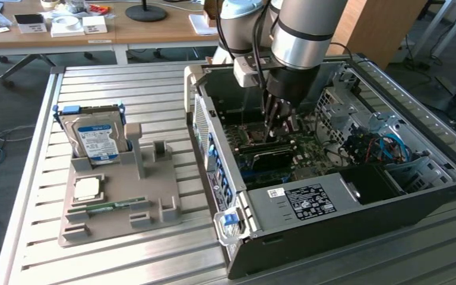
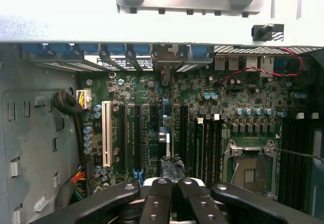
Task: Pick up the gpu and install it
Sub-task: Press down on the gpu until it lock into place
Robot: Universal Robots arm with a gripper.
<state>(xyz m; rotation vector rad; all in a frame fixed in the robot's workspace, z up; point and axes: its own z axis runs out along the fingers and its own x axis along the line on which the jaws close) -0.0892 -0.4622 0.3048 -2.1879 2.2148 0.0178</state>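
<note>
Exterior view evenly daylit, soft shadows; wrist view glare-washed along case rim (image 2: 152, 29), motherboard (image 2: 202, 118) dim.

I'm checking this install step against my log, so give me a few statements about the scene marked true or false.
1. The gripper is down inside the open computer case. True.
2. The hard drive lies inside the case. False: it stands in the grey holder on the slatted table, outside the case.
3. A narrow green memory stick lies on the grey holder. True.
4. The gpu stands in the grey holder. False: a dark card sits on the motherboard beneath the gripper.
5. The case stands to the exterior view's left of the holder. False: it is to its right.
</note>
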